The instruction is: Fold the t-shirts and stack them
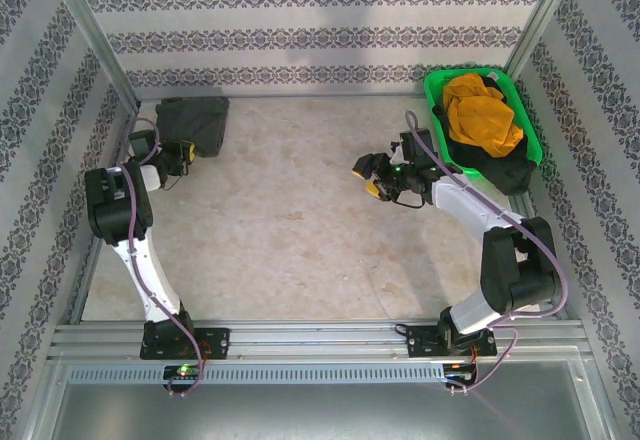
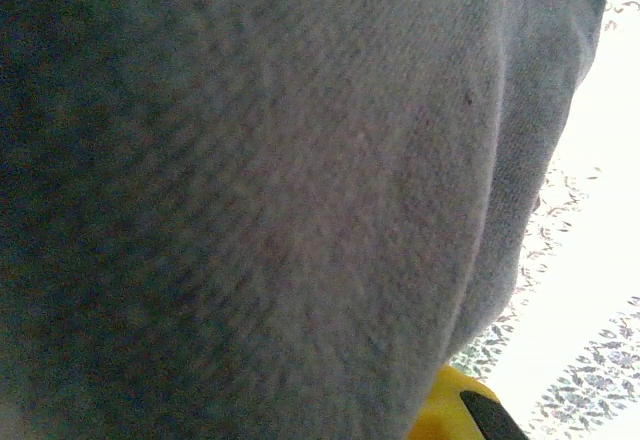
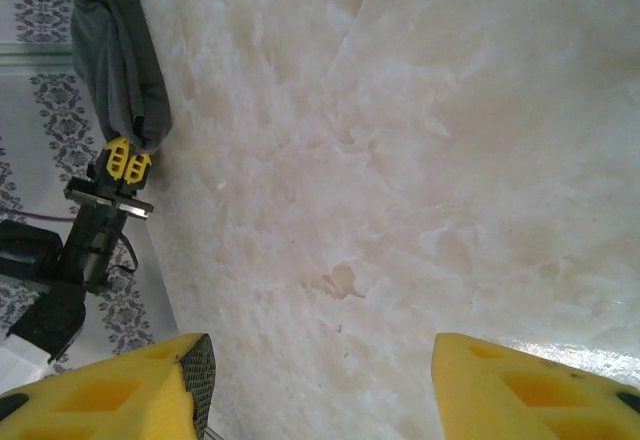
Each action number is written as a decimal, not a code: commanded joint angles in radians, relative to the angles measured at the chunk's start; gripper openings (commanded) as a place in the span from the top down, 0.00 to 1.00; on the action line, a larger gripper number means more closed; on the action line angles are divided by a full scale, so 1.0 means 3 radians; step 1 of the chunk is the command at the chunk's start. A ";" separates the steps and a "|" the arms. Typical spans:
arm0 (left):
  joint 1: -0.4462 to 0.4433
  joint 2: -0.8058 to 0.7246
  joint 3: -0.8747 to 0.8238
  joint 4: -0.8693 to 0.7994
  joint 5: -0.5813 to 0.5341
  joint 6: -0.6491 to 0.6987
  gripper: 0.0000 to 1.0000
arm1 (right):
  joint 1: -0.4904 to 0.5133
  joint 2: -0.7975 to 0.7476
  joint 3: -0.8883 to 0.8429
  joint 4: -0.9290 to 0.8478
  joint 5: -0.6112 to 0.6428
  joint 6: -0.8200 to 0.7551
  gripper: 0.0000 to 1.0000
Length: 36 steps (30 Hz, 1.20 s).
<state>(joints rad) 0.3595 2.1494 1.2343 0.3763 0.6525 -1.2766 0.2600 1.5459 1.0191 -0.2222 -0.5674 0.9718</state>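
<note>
With left gripper (image 1: 186,150), pinches shut on soft knit grey shirt (image 1: 195,123), folded just ahead. With right gripper (image 3: 320,360), gapes empty over smooth marbled table (image 1: 300,240); behind its wrist, crumpled orange shirt (image 1: 480,115) and black shirt (image 1: 505,172) in plastic basket (image 1: 436,110).

Charcoal grey t-shirt (image 2: 260,190) close against the camera
Its cloth drapes above a yellow pincer finger (image 2: 442,416); patterned wall (image 2: 585,375) shows beside it.

Pale marble-look table (image 1: 300,250), walled along its left, far and right edges by white walls (image 1: 320,20) banded with grey floral stripes, slim metal posts (image 1: 89,30) rising at the far corners, ribbed aluminium rail (image 1: 320,338) along the near edge, light bright and even.
</note>
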 commanded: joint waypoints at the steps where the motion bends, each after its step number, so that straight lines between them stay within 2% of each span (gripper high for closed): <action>1: 0.0121 0.0013 0.0086 -0.0325 0.0312 0.0494 1.00 | 0.0040 0.0059 0.0111 0.0106 -0.0072 -0.0121 0.40; 3: 0.0157 -0.0023 0.0071 -0.0352 0.0351 0.0538 1.00 | 0.0035 0.0059 0.0111 0.0106 -0.0069 -0.0189 0.39; 4: 0.0159 -0.0042 0.0067 -0.0365 0.0369 0.0545 0.88 | 0.0029 0.0050 0.0121 0.0092 -0.0051 -0.0249 0.38; 6: 0.0118 -0.0171 0.0018 -0.0397 0.0336 0.0571 0.48 | 0.0027 0.0033 0.0167 -0.0033 0.0049 -0.0400 0.35; 7: 0.0088 -0.0306 -0.0013 -0.0486 0.0272 0.0626 0.29 | 0.0014 0.0007 0.0216 -0.0142 0.0151 -0.0485 0.05; 8: 0.0051 -0.0446 -0.0048 -0.0568 0.0203 0.0700 0.01 | -0.0004 -0.0022 0.0244 -0.0228 0.0256 -0.0573 0.02; 12: -0.0254 -0.1375 -0.0299 -0.1270 -0.0599 0.1160 0.00 | -0.0131 -0.0247 0.0363 -0.0639 0.1113 -0.0845 0.02; 15: -0.0637 -0.2102 -0.0610 -0.1696 -0.1559 0.1359 0.00 | -0.0168 -0.0548 0.0315 -0.0666 0.1929 -0.1041 0.02; 17: -0.0965 -0.2631 -0.0889 -0.1873 -0.2489 0.1409 0.00 | -0.0190 -0.0634 0.0311 -0.0677 0.2467 -0.1114 0.02; 19: -0.1443 -0.2980 -0.1030 -0.2316 -0.3890 0.1301 0.00 | -0.0201 -0.0618 0.0311 -0.0737 0.3046 -0.1260 0.02; 20: -0.1606 -0.3011 -0.1063 -0.2422 -0.4323 0.1395 0.00 | -0.0207 -0.0628 0.0217 -0.0584 0.3168 -0.1432 0.02; 21: -0.1723 -0.3006 -0.1118 -0.2421 -0.4584 0.1683 0.00 | -0.0207 -0.0654 0.0046 -0.0314 0.3291 -0.1675 0.02; 23: -0.1746 -0.2987 -0.1352 -0.2022 -0.4495 0.2562 0.00 | -0.0195 -0.0716 -0.0376 0.0367 0.3440 -0.2143 0.02; 25: -0.1747 -0.2998 -0.1741 -0.1367 -0.4217 0.3520 0.00 | -0.0140 -0.0697 -0.0812 0.1135 0.3477 -0.2717 0.02; 26: -0.1745 -0.2984 -0.1940 -0.1057 -0.4095 0.3738 0.00 | -0.0122 -0.0648 -0.0939 0.1352 0.3499 -0.2932 0.02; 29: -0.1644 -0.2872 -0.2393 -0.0260 -0.3526 0.3836 0.00 | -0.0233 -0.0475 -0.1239 0.1805 0.3311 -0.3032 0.02; 33: -0.1530 -0.2397 -0.2476 0.0522 -0.3301 0.3831 0.00 | -0.0391 -0.0226 -0.1451 0.2398 0.3042 -0.3215 0.02; 36: -0.1373 -0.2055 -0.2107 0.0316 -0.3012 0.4080 0.00 | -0.0586 -0.0085 -0.1427 0.2529 0.2745 -0.3168 0.02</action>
<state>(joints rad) -0.0879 1.4891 0.5220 0.3031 -0.3416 -0.1703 0.1265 1.4979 0.5907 0.3511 0.3355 0.0669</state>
